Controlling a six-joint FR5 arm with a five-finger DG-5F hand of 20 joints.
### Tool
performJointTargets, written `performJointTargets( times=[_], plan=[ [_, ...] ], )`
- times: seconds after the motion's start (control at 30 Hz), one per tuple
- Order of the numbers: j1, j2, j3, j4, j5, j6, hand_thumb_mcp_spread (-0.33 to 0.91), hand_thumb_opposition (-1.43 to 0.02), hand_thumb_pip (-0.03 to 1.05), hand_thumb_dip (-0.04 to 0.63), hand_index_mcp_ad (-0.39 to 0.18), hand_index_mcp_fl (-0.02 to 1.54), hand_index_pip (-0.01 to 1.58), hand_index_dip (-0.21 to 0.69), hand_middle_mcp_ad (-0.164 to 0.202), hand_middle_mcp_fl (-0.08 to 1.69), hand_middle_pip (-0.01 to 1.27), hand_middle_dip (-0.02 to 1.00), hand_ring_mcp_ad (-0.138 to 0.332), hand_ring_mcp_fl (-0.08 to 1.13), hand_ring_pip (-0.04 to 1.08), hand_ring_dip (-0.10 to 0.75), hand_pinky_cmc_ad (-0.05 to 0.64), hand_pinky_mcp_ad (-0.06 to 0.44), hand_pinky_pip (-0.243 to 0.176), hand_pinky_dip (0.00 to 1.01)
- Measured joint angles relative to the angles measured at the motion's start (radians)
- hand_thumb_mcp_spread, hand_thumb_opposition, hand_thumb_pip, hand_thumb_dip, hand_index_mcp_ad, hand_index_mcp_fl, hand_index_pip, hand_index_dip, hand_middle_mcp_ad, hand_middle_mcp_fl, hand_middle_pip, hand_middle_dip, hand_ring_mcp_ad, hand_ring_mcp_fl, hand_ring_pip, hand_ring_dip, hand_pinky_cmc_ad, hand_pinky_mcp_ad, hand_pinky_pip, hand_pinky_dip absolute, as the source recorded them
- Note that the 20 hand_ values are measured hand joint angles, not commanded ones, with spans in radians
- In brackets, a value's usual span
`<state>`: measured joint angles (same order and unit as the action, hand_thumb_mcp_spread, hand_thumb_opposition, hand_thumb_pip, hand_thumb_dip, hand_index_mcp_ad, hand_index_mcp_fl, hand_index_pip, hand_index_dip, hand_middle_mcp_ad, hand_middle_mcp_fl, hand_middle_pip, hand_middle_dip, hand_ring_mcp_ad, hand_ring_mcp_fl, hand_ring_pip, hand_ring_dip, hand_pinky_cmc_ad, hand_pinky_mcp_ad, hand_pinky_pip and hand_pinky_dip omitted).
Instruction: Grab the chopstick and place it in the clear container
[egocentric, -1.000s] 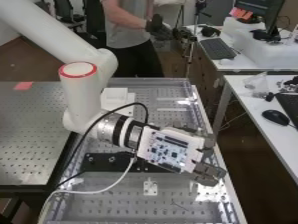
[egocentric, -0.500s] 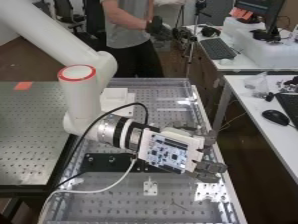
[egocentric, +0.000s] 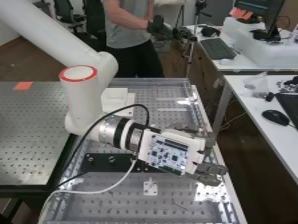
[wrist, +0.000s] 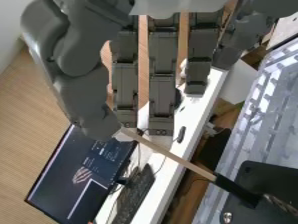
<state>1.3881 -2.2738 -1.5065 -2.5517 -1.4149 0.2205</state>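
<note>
In the high view, the hand (egocentric: 210, 169) hangs over the long edge of the perforated desk (egocentric: 120, 202), a glossy circuit board (egocentric: 167, 153) on its smooth white shell. A matte white box (egocentric: 115, 98) sits farther up the desk.

In the wrist view, the hand is nearly closed, pinching one end of the chopstick (wrist: 169, 156) between thumb (wrist: 90, 97) and fingertips. Its long axis slants away from the fingertips, pale wood first, then a dark section pointing towards a flat black plate (wrist: 273, 182); whether they touch, I cannot tell.
</note>
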Motion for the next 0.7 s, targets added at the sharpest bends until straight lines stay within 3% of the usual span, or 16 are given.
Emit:
performJointTargets(
  times=[0.2, 0.37, 0.47, 0.7],
  plan=[
    [-0.001, -0.006, 0.018, -0.014, -0.002, -0.014, 0.50, -0.85, 0.62, 0.305, -0.129, 0.75, 0.90, -0.056, 0.089, 0.99, 0.42, 0.43, 0.152, 0.44, 0.06, 0.211, 0.361, 0.180, -0.047, 0.25],
    [-0.002, -0.008, 0.023, -0.019, 0.001, -0.018, 0.54, -0.97, 0.57, 0.291, -0.155, 0.85, 0.97, -0.040, 0.093, 1.00, 0.42, 0.44, 0.131, 0.48, 0.07, 0.208, 0.387, 0.185, -0.031, 0.23],
    [-0.002, -0.009, 0.023, -0.017, 0.009, -0.020, 0.58, -1.04, 0.56, 0.274, -0.185, 0.88, 0.97, -0.026, 0.089, 1.11, 0.43, 0.46, 0.133, 0.48, 0.07, 0.215, 0.400, 0.185, -0.019, 0.22],
    [-0.001, -0.007, 0.015, 0.004, 0.045, -0.034, 0.65, -1.10, 0.55, 0.253, -0.180, 1.01, 0.87, -0.019, 0.080, 1.19, 0.43, 0.46, 0.129, 0.56, 0.09, 0.216, 0.426, 0.199, 0.000, 0.20]
  ],
)
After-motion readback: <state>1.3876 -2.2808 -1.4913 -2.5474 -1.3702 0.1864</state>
